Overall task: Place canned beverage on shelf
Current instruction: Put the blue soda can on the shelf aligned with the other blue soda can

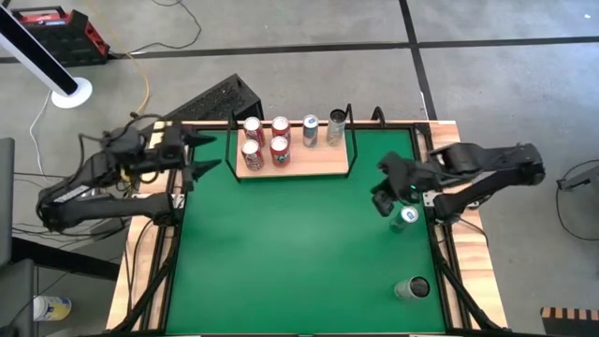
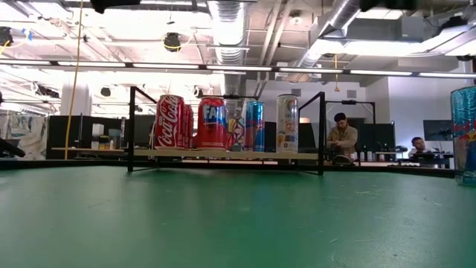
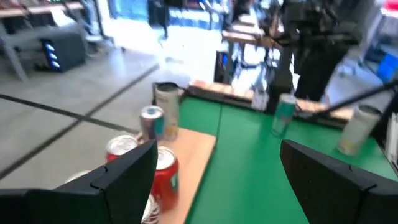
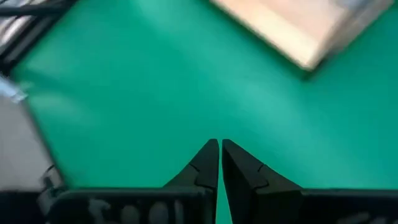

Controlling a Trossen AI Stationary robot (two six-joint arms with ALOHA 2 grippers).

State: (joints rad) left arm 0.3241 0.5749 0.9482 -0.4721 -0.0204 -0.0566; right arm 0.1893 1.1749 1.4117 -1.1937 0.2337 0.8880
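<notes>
The shelf [image 1: 309, 167], a pale wood board with black wire ends, stands at the far middle of the green mat and carries several upright cans [image 1: 279, 148]. Two more cans stand on the mat at the right, one with a teal top [image 1: 407, 217] and a grey one [image 1: 412, 288] nearer the front. My right gripper [image 4: 219, 146] is shut on nothing. It hangs above the mat just left of the teal-topped can [image 3: 284, 115], right of the shelf. My left gripper [image 1: 208, 154] is open, level, at the shelf's left end, with nothing between its fingers [image 3: 124, 174].
In the low view the shelf's cans [image 2: 212, 123] stand in a row, and a blue can [image 2: 465, 134] shows at the right edge. The board's right part [image 1: 328, 161] holds two cans. Wooden planks [image 1: 473, 271] edge the mat. People sit in the room behind.
</notes>
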